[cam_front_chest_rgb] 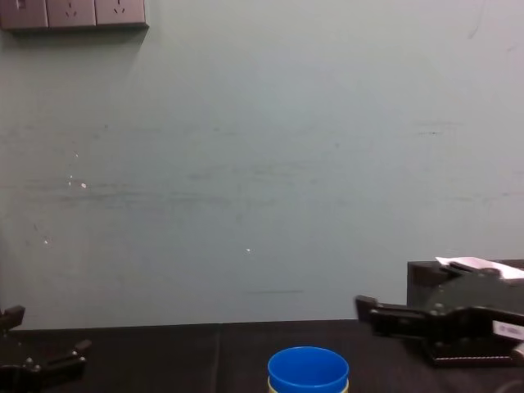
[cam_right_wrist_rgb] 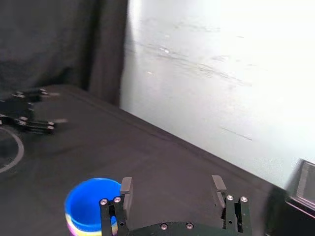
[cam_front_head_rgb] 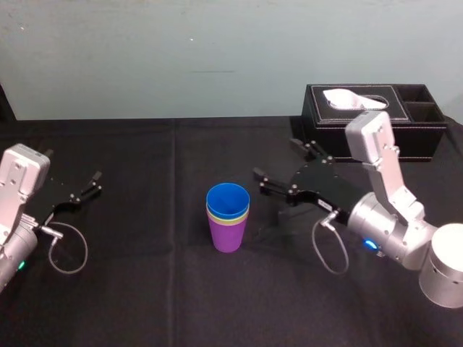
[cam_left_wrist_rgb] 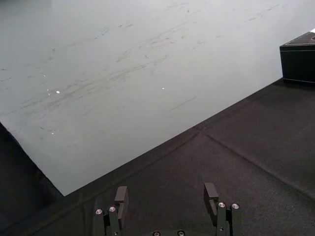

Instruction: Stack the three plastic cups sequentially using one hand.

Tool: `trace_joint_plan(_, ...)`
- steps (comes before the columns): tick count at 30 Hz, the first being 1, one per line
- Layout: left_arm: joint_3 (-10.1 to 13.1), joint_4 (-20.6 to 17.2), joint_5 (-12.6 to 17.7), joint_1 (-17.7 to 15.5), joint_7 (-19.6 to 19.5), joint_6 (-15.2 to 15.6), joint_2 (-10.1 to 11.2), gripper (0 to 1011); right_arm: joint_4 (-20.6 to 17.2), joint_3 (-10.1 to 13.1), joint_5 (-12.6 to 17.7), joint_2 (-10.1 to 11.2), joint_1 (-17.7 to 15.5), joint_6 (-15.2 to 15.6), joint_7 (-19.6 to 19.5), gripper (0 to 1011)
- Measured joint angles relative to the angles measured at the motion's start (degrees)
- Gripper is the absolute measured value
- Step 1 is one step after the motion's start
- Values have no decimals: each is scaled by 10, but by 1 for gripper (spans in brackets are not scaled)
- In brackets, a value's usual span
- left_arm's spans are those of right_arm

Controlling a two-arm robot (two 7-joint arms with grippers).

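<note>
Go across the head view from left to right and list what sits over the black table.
left gripper, open and parked → stack of three plastic cups → right gripper, open beside the stack

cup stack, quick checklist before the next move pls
1. Nesting: blue cup sits inside yellow-green cup, which sits inside purple cup: ok.
2. Purple cup stands upright on the table: ok.
3. Right gripper is open, holds nothing and is apart from the cups, on their right: ok.
4. Left gripper is open and parked far to the left of the cups: ok.
5. Room between the right gripper and the tissue box behind it: cannot tell.
</note>
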Motion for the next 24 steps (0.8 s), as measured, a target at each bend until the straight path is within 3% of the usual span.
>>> trace_joint_plan(9,0,0,0,0,0,0,0,1010,14,24,-37,4,-21,-18,-28,1000)
trace_joint_plan(18,0,0,0,0,0,0,0,1010,25,45,-47,-1,-36,-21,-31,1000)
trace_joint_plan(24,0,0,0,0,0,0,0,1010,25,45,-47,-1,-36,-21,-31,1000)
